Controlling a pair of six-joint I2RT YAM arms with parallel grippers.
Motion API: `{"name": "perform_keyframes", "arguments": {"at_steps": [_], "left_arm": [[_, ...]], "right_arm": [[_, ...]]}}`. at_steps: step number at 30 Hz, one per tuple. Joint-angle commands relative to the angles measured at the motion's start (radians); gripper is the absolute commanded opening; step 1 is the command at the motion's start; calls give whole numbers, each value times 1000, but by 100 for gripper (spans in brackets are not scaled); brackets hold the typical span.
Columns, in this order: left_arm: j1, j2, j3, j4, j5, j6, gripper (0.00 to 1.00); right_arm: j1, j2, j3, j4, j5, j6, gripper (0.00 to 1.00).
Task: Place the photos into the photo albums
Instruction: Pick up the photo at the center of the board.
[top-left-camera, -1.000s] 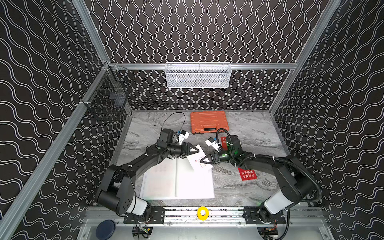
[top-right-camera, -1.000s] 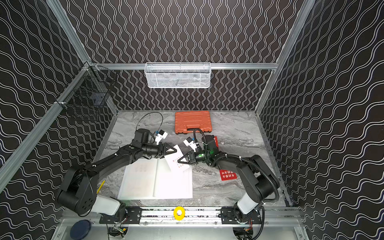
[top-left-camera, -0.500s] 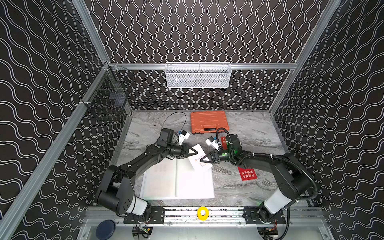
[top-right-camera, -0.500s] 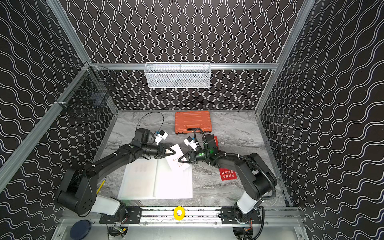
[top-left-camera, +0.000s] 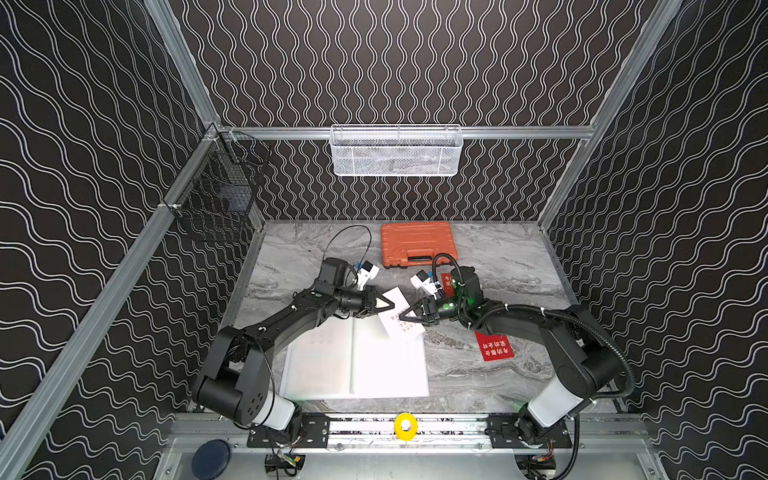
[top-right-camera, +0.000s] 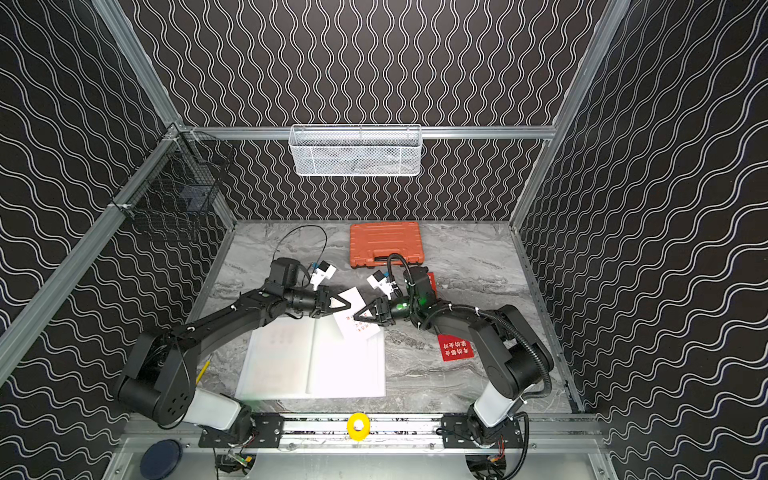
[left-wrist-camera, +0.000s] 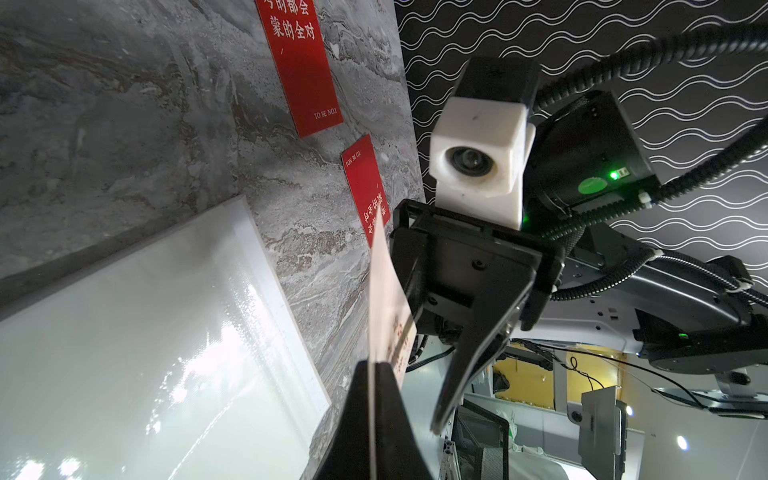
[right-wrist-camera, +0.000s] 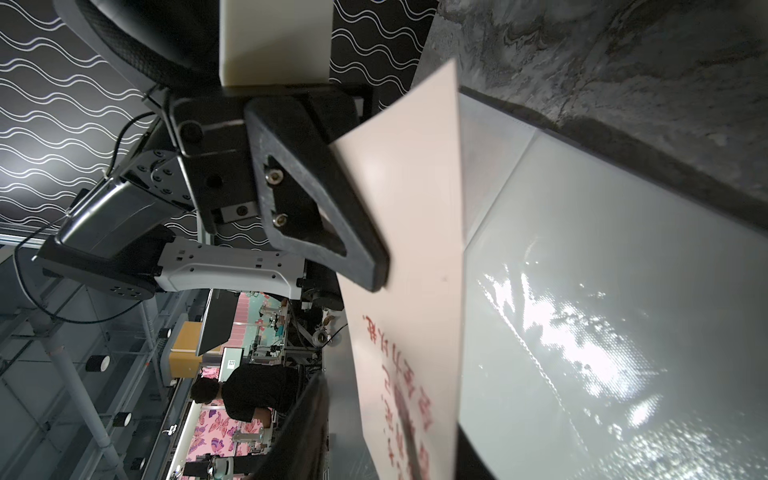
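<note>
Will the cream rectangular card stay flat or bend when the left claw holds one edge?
Probably stiff: the cream rectangular card juts nearly flat past the left claw without drooping. Likely light, since it looks paper-thin edge-on in the left wrist view.

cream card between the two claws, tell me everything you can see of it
A thin, stiff-looking cream card, rectangular, blank at one end and printed with red characters at the other. It is held tilted in the air over the open album's far corner, on the right arm's side. The left claw is shut on one edge; the right claw stands open at the opposite end, one finger beside its face.
</note>
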Motion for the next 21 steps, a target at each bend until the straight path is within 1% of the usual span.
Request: {"name": "perform_keyframes", "arguments": {"at_steps": [1, 4, 10, 16, 21], "left_arm": [[29, -3, -31, 124, 6, -93, 0], [66, -17, -61, 201, 1, -157, 0], [149, -55, -111, 272, -58, -234, 0], [196, -69, -184, 438, -123, -364, 0], [198, -70, -217, 518, -172, -413, 0]], "right_arm": [[-10, -10, -3, 66, 6, 40, 49], [-24, -17, -13, 39, 44, 48, 54], [-46, -49, -50, -37, 178, 61, 55], [-41, -88, -122, 92, 274, 215, 55], [2, -67, -116, 149, 335, 292, 54]]}}
